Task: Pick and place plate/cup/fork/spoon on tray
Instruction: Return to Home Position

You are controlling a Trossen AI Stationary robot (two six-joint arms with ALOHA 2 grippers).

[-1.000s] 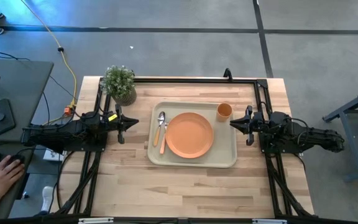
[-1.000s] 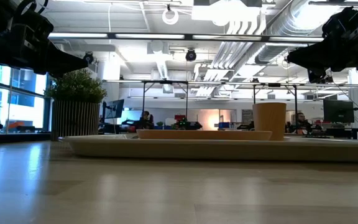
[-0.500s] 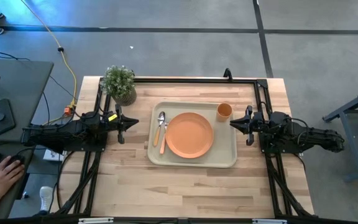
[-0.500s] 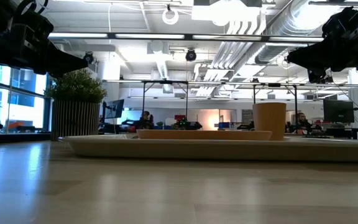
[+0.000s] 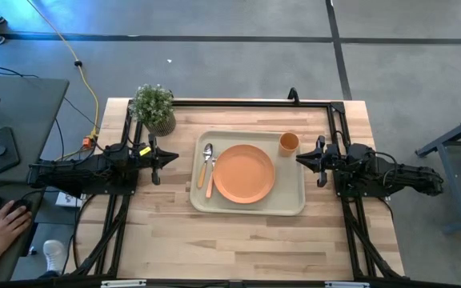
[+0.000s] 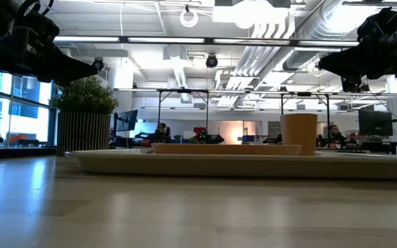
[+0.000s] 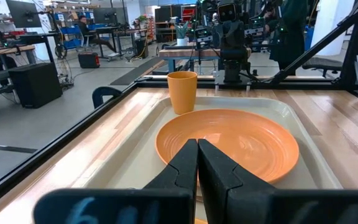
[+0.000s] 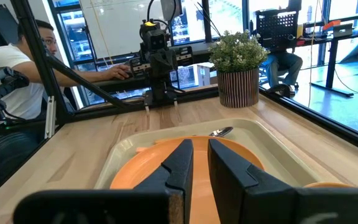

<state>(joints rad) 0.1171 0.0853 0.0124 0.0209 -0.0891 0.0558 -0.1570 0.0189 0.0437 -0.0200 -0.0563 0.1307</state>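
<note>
Claws first: left claw parked just off the tray's left edge, empty, fingers pressed together in the left wrist view. Right claw parked just off the tray's right edge, likewise empty, fingers drawn narrow with only a thin slit between them. Neither touching any tableware.

Outward to the tray, lying mid-desk: plate flat in its middle, spoon and fork side by side in the strip left of the plate, close to its rim, cup upright in the far right corner. Nothing of the set visible on the bare desk. Potted plant at the far left corner, well apart from the tray. Person's hand at a keyboard beyond the desk's left side.

Judged from this layout: all four placements done, task at its end, arms in a resting pose. Next move, if any: no further grasp called for, only holding clear of the tray.
</note>
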